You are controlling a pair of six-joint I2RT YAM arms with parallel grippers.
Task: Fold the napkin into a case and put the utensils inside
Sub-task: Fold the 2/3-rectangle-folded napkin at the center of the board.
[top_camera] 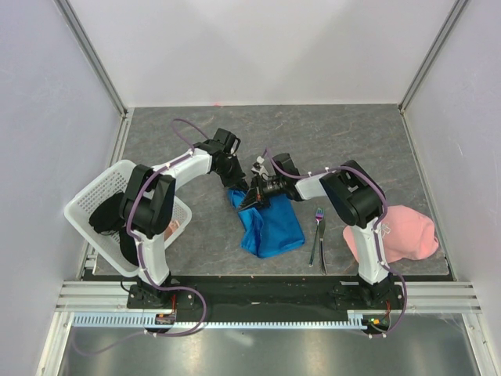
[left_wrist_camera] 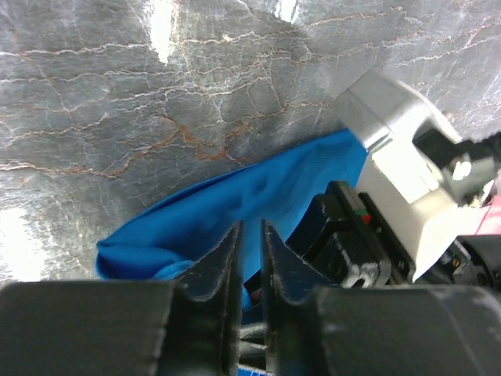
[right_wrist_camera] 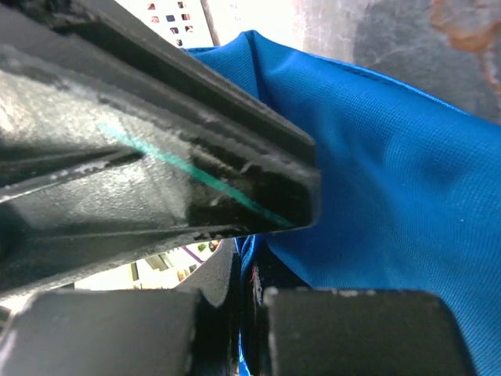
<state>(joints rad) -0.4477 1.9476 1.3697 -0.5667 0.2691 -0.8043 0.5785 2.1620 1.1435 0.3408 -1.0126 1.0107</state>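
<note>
The bright blue napkin (top_camera: 270,225) lies bunched in a loose, uneven fold at the table's middle. Its far corner is lifted by my right gripper. My left gripper (top_camera: 236,186) is opening and has let go of that blue cloth, which shows between its fingertips in the left wrist view (left_wrist_camera: 250,235). My right gripper (top_camera: 255,197) is shut on the cloth's edge right beside it, seen in the right wrist view (right_wrist_camera: 249,270). The napkin fills the right wrist view (right_wrist_camera: 391,196) and also shows in the left wrist view (left_wrist_camera: 235,204). The fork (top_camera: 315,235) and knife (top_camera: 322,254) lie just right of the napkin.
A pale pink cloth (top_camera: 399,235) lies crumpled at the right edge. A white mesh basket (top_camera: 98,200) stands at the left, partly over the table's side. White walls enclose the grey table (top_camera: 313,133).
</note>
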